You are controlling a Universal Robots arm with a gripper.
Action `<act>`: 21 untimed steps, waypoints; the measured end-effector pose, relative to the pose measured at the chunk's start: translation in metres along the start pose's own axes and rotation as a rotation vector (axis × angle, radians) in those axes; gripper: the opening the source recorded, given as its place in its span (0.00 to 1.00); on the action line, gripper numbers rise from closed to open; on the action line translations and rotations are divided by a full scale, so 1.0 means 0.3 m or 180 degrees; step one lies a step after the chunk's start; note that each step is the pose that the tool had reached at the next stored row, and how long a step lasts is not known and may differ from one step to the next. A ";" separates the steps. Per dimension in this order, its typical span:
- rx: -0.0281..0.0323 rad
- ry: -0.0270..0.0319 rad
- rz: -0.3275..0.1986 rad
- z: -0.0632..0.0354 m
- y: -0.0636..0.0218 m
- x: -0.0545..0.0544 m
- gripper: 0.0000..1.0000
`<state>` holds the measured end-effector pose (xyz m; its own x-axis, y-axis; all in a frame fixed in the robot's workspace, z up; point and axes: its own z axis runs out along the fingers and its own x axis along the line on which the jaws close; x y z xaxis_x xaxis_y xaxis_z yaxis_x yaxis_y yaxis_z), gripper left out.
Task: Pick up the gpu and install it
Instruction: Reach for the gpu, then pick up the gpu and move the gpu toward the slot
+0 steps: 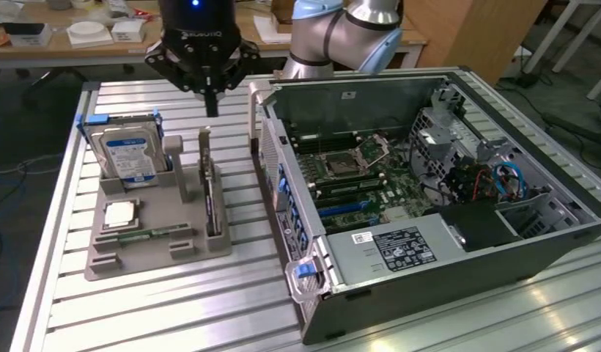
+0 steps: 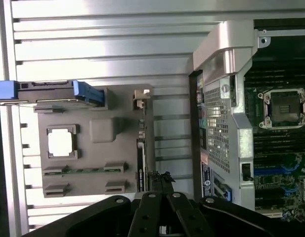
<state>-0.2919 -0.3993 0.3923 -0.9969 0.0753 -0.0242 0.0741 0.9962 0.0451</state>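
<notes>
The gpu (image 1: 212, 192) stands on its long edge in a slot of the grey holder tray (image 1: 144, 258), its metal bracket end pointing to the table's far side. In the wrist view the gpu (image 2: 141, 154) appears edge-on as a thin dark strip along the tray (image 2: 93, 150). My gripper (image 1: 212, 108) hangs above the card's far end, apart from it, with its black fingers drawn together and nothing between them. From the wrist camera the gripper (image 2: 162, 181) tapers to a point just over the card's end.
The tray also carries a hard drive (image 1: 130, 150) upright, a processor (image 1: 119, 213) and a memory stick (image 1: 144, 236). An open computer case (image 1: 535, 253) with its motherboard (image 1: 364, 176) lies to the exterior view's right of the tray. Bare slatted tabletop (image 1: 183, 315) lies in front.
</notes>
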 end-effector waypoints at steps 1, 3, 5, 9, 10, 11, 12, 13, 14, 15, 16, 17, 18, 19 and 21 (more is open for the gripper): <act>0.0000 0.0000 0.0000 0.000 -0.001 0.015 0.10; 0.0000 0.0000 0.0000 0.000 -0.004 0.043 0.10; 0.0000 0.0000 0.0000 -0.001 -0.005 0.067 0.10; 0.0000 0.0000 0.0000 -0.001 -0.009 0.112 0.10; 0.0000 0.0000 0.0001 -0.001 -0.009 0.120 0.10; 0.0000 0.0000 0.0000 -0.001 -0.009 0.120 0.10; 0.0000 0.0000 0.0000 -0.001 -0.009 0.120 0.10; 0.0000 0.0000 0.0000 -0.001 -0.009 0.120 0.10; 0.0000 0.0000 0.0000 -0.001 -0.009 0.120 0.10; 0.0000 0.0000 0.0000 -0.001 -0.009 0.120 0.10; 0.0000 0.0000 0.0000 -0.001 -0.009 0.120 0.10; 0.0000 0.0000 0.0000 -0.001 -0.009 0.120 0.10; 0.0000 0.0000 0.0000 -0.001 -0.009 0.120 0.10; 0.0000 0.0000 0.0000 -0.001 -0.009 0.120 0.10; 0.0000 0.0000 0.0000 -0.001 -0.009 0.120 0.17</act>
<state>-0.3282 -0.3994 0.3916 -0.9969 0.0753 -0.0241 0.0742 0.9962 0.0451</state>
